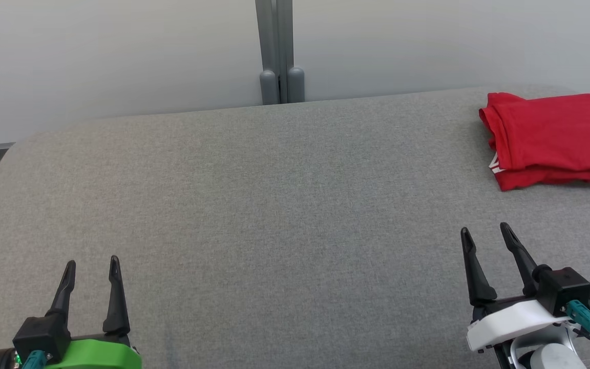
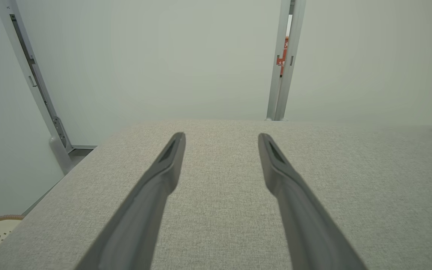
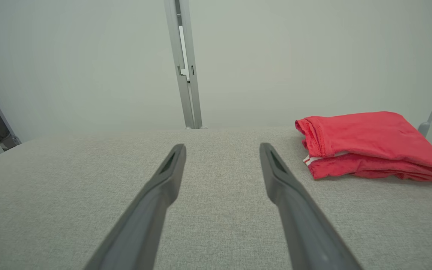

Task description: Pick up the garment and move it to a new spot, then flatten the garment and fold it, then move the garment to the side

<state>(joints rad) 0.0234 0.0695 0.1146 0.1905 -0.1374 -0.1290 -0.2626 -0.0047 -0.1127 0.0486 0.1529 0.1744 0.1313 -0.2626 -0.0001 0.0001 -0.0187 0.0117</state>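
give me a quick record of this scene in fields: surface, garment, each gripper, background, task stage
surface: grey fabric table
garment: red garment, folded, lying at the table's far right
left gripper: left gripper open, holding nothing, near left
right gripper: right gripper open, holding nothing, short of the garment, not touching it
background: pale wall with a grey post
task stage: garment looks folded and set aside

Garment (image 1: pixel 553 136): on the table (image 1: pixel 274 205), at its far right corner, near the back edge.
Left tool (image 1: pixel 93 260): over the table's near left, well apart from the garment.
Right tool (image 1: pixel 484 228): over the near right, before the garment, apart from it.
Post (image 1: pixel 277 51): behind the table, between the 2 tools.
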